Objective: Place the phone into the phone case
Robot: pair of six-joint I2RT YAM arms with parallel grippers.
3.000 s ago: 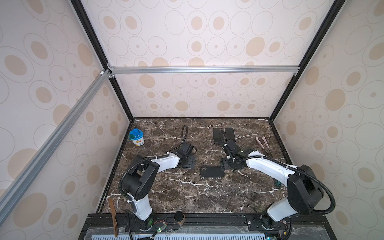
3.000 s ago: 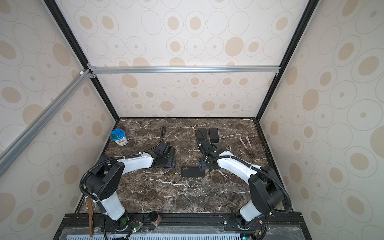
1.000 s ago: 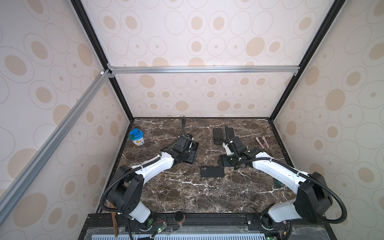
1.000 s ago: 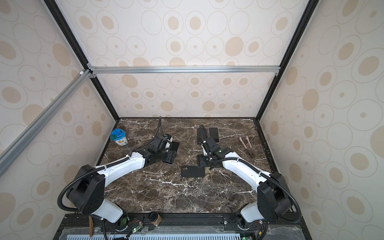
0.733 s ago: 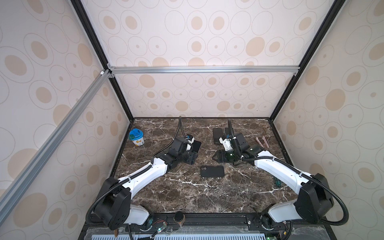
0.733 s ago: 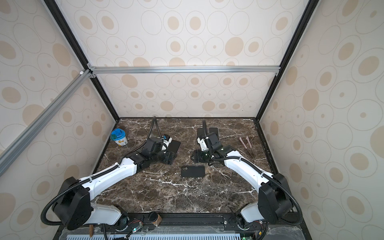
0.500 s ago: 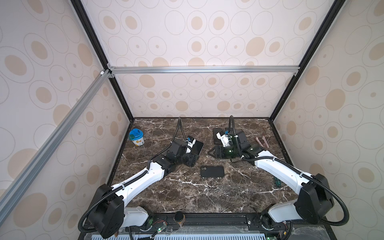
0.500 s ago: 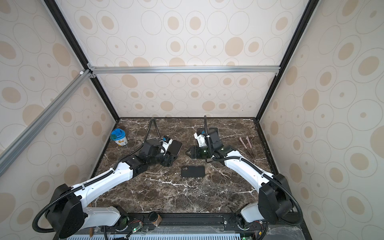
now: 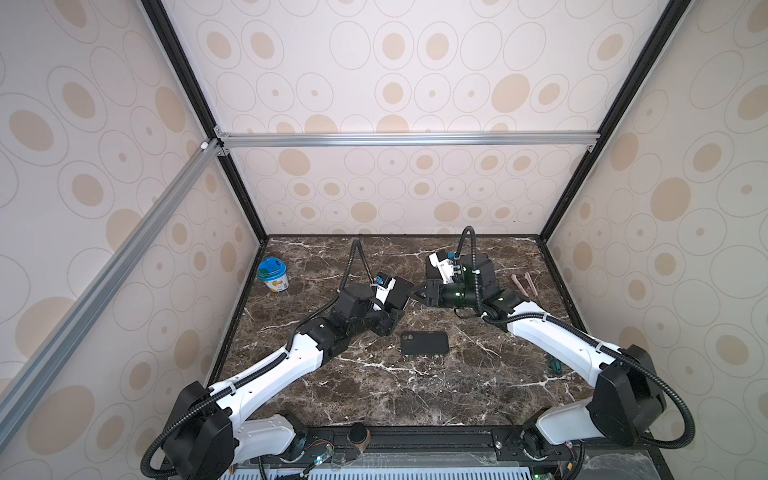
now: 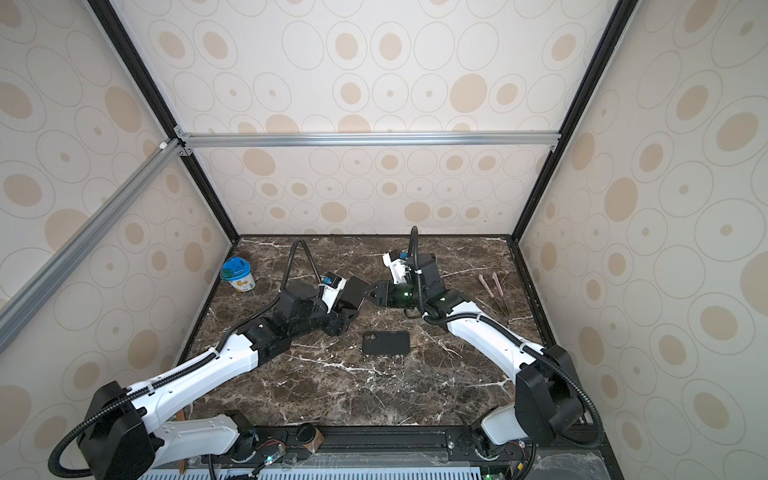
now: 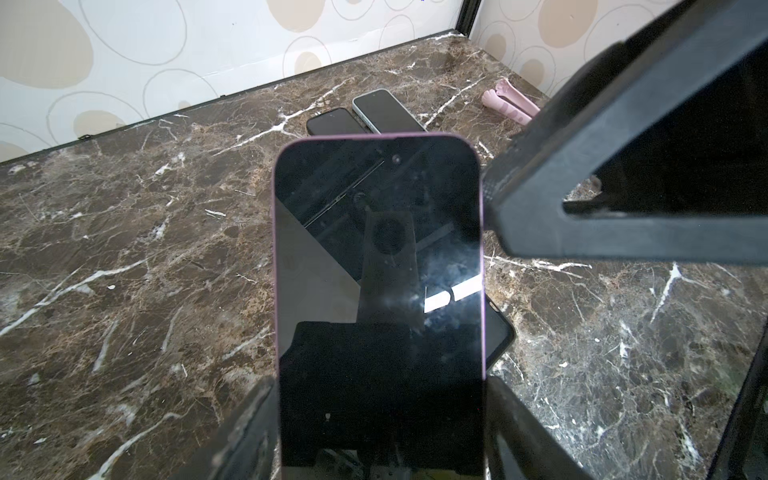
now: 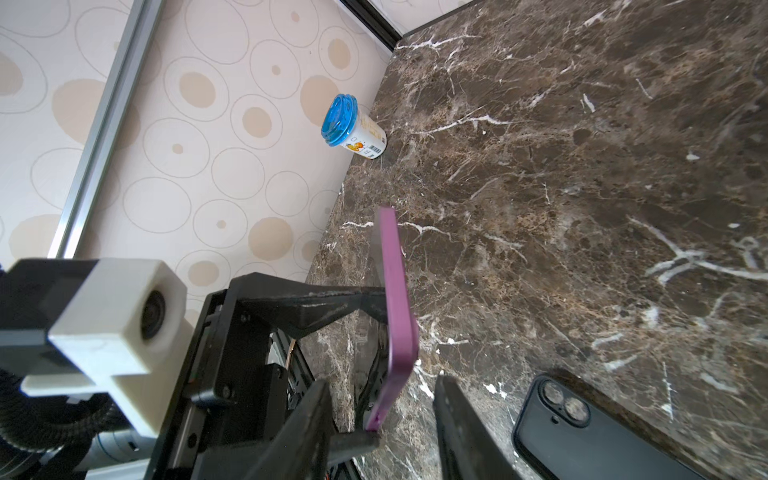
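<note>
Left wrist view: the left gripper clamps the phone across its width, clear of the table, while the right gripper, fingers parted, straddles 1 long edge, seemingly without contact; the phone case lies nearby.

Glossy phone, matt black case, polished marble table

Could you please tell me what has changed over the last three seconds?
The left gripper raised the purple phone from near the tabletop, gripping it by its sides. The right gripper left the black phone case and came up to straddle the phone's edge, jaws narrowing. Case, yoghurt cup and two spare phones stayed put.
</note>
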